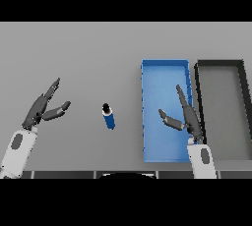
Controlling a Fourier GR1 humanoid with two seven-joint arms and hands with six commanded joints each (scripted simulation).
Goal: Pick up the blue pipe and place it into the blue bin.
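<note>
A short blue pipe [109, 117] with a black cap at its far end lies on the grey table, near the middle. To its right stands the blue bin [147, 102], a long open tray with nothing inside it. My right hand [188, 117] hovers over the bin's near right part, fingers straight and thumb spread toward the left, holding nothing. My left hand [43, 108] is at the left of the table, well apart from the pipe, with fingers straight and thumb out.
A black bin [243, 107] with a grey floor stands directly to the right of the blue bin, their long sides nearly touching. The grey table [74, 58] stretches away behind both hands.
</note>
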